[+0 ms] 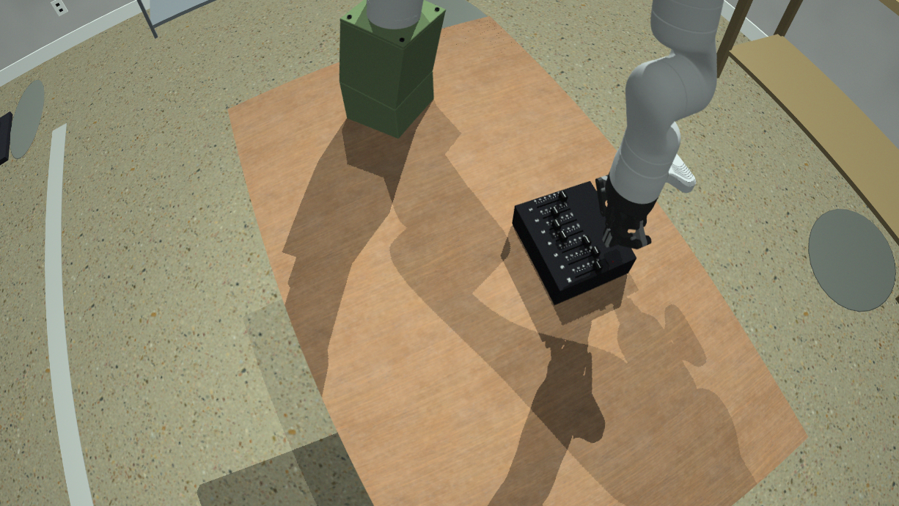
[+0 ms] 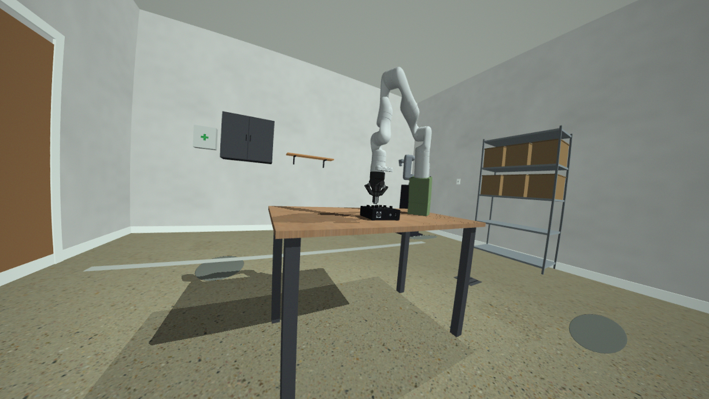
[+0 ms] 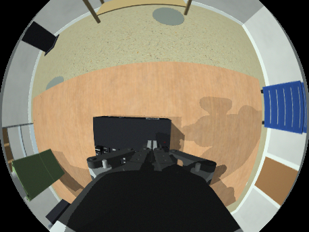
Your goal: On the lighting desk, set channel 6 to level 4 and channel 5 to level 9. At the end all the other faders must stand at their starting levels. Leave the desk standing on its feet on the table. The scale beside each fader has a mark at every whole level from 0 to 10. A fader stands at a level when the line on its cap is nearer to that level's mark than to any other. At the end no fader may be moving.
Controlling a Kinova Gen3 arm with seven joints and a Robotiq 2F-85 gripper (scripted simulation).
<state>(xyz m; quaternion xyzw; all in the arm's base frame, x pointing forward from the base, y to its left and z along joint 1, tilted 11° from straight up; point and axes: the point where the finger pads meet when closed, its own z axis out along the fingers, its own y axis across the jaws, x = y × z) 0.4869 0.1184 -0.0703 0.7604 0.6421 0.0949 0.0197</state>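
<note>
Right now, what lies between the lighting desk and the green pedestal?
Only shadowed wooden table lies between desk and pedestal, seen in the top view.

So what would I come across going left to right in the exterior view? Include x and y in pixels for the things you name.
Brown door [image 2: 24, 143], first-aid box with a green cross [image 2: 205, 137], dark wall cabinet [image 2: 247, 137], small wooden wall shelf [image 2: 309, 156], the tool [image 2: 375, 200], green pedestal [image 2: 420, 196], metal rack holding brown boxes [image 2: 550, 222].

Workshop-like room, boxed shelf rack [image 2: 550, 222], speckled floor [image 1: 157, 251] [image 2: 223, 357] [image 3: 128, 40], first-aid box [image 2: 198, 143] (green cross).
</note>
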